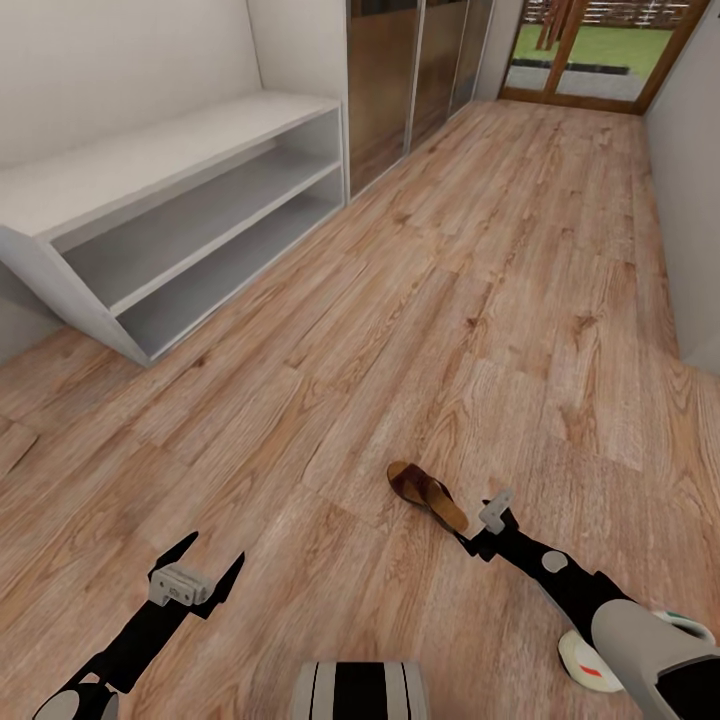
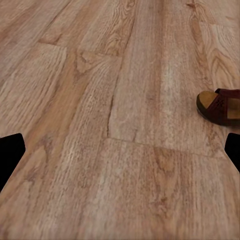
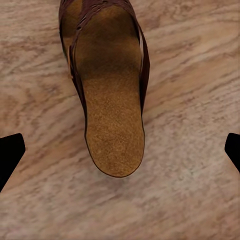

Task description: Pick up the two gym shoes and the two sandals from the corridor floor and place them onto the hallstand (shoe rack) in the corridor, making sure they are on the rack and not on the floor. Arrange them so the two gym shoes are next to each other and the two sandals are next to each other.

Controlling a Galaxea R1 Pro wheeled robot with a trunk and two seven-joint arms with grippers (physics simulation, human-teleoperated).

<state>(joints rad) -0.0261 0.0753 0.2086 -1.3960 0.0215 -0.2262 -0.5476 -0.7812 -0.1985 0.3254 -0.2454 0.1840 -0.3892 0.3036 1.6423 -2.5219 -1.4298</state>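
Pickup of a brown sandal (image 1: 428, 494) on the corridor floor (image 1: 480, 300) was in hand: right pincer (image 1: 478, 530) hung open at its heel, needing to descend and close

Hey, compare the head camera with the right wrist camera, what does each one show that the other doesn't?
Head view alone: the light-grey hallstand with nothing on its top or shelves, the open left gripper, a white gym shoe partly hidden behind the right arm, and glass doors at the corridor's end. Right wrist view alone: a close look at the sandal's tan footbed and perforated strap. Both share the brown sandal lying on the wood floor, with the right gripper open.
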